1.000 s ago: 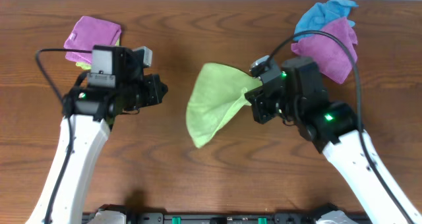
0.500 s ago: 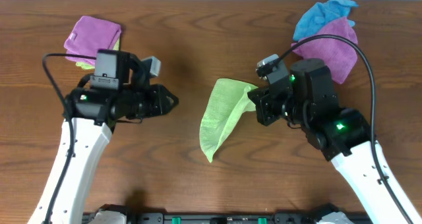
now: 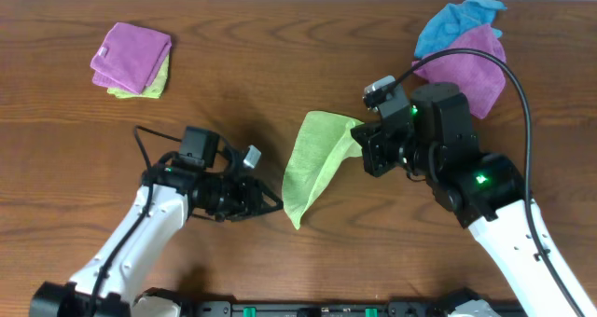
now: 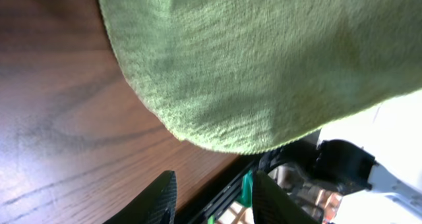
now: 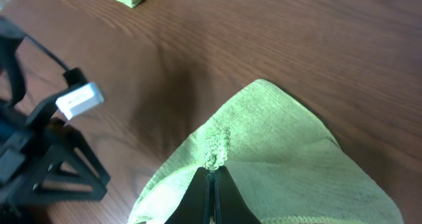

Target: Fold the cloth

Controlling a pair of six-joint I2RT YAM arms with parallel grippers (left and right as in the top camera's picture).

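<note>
Item: lime-green cloth [image 3: 317, 163], one piece, plain, recorded at the middle of the wooden table [image 3: 280, 75]. It was gathered into a narrow drape running from a raised upper corner down to a pointed lower corner. That upper corner was clamped between the closed fingers of the right gripper [image 3: 359, 140]. The pinch was hidden under the gripper body from overhead. It was shown only in the right wrist view, where the fabric was bunched at the fingertips [image 5: 212, 184]. The left gripper [image 3: 272, 203] was placed just beside the cloth's lower corner. Its fingers were seen apart in the left wrist view [image 4: 214, 197], with nothing between them and the cloth's rounded edge [image 4: 264, 72] close ahead. A white block [image 5: 79, 99] was noted on that gripper, any marking too small to be read. Well to the left of the cloth and beyond it, a folded purple cloth [image 3: 132, 54] was stacked on a folded lime-green cloth [image 3: 154, 82]. Beyond the cloth to the right, a blue cloth [image 3: 457, 20] and a crumpled purple cloth [image 3: 466, 70] were heaped together. A second earlier the left gripper had been beside the folded stack and the cloth had been spread wider. Half a second earlier the cloth and the right gripper had been as now.
</note>
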